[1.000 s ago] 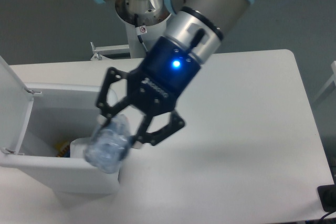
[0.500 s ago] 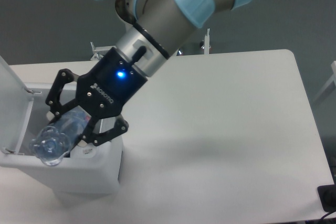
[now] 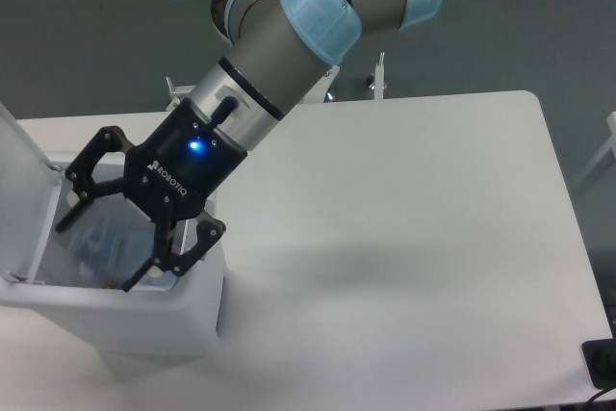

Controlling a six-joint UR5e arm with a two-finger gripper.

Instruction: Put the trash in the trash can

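Note:
The trash can (image 3: 125, 320) is a white bin at the table's front left, with its lid (image 3: 19, 190) swung up on the left. My gripper (image 3: 94, 257) hangs tilted down into the bin's opening, its fingers (image 3: 65, 218) spread wide and open. The trash I can see is a clear plastic bottle (image 3: 104, 236), a pale blue blur inside the bin between and below the fingers. It looks free of them. Whatever else is in the bin is hidden by the gripper and the walls.
The white table (image 3: 404, 238) stretches to the right of the bin. A black object (image 3: 602, 363) sits off its front right corner. Small metal brackets (image 3: 377, 74) stand at the back edge near the arm's base.
The gripper has moved left and lower into the bin. Its fingers have spread, and the bottle has left them and dropped into the bin.

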